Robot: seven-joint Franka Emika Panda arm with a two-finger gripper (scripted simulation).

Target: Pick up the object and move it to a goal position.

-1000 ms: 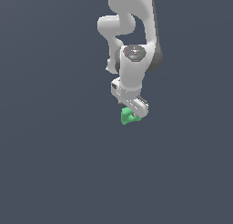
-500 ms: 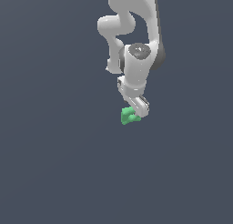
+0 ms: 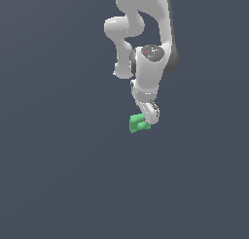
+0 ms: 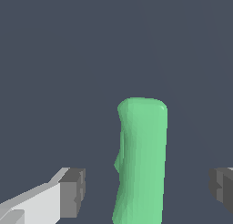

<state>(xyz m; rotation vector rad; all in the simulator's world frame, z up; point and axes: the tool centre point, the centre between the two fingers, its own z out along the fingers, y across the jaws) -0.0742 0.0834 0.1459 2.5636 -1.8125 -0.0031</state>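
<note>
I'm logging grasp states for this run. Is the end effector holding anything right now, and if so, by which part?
Nothing is held. In the wrist view the green piece stands between the fingers, with clear gaps on both sides. The end effector is open around it.

Tabletop (image 3: 58, 175): one plain, matte, dark slate-blue surface, uniform in tone, filling both views from twelve o'clock round to twelve; no markings visible.

Plain slate-grey surface (image 3: 58, 175) (no visible edges), with green object (image 3: 138, 124) on it.
</note>
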